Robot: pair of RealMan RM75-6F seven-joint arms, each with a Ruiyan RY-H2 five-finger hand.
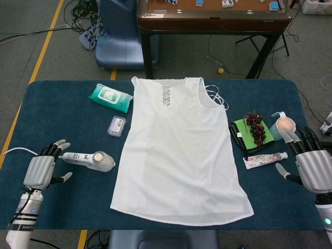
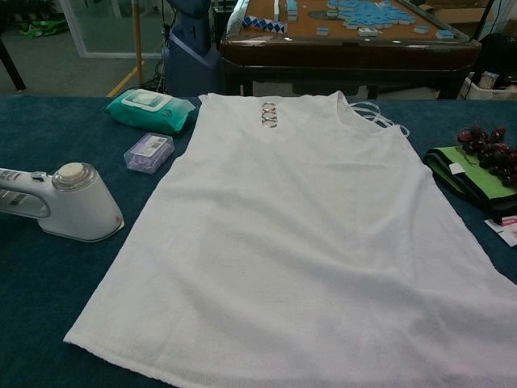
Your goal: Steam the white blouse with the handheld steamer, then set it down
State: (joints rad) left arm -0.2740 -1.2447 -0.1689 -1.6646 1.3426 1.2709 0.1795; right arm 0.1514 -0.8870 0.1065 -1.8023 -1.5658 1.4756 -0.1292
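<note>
Two hands are in play, neither holding anything, so the task sits at its opening step: reaching for the tool.

Biggest first, the worktop (image 1: pixel 62 109), covered in dark blue cloth, carries everything. Spread flat across its middle lies the white blouse (image 1: pixel 179 150), neckline at the far side, hem towards the robot, unsteamed as far as I can judge.

Left of the blouse, roughly level with its middle, the handheld steamer (image 1: pixel 91 159) lies on the cloth with its rounded head towards the garment and its handle pointing outward; its cord (image 1: pixel 21 151) trails off to the left edge. The left hand (image 1: pixel 44 170) is released, fingers spread, with its fingertips close to the handle end; whether they touch it I cannot tell. The chest view shows the steamer resting alone, with no hand in the picture.

At the right edge the right hand (image 1: pixel 311 166) is likewise released and empty, near a flat packet (image 1: pixel 264 160) and a light blue cup (image 1: pixel 284 126), with grapes (image 1: pixel 256 128) on a green cloth (image 1: pixel 244 136) just beyond.

Smaller things left of the neckline, a wipes pack (image 1: pixel 110 97) and a little clear box (image 1: pixel 116 126), play no part.

Next, I judge, the left hand must close round the handle, then lift and carry the head over the fabric without dragging the cord across the blouse.
</note>
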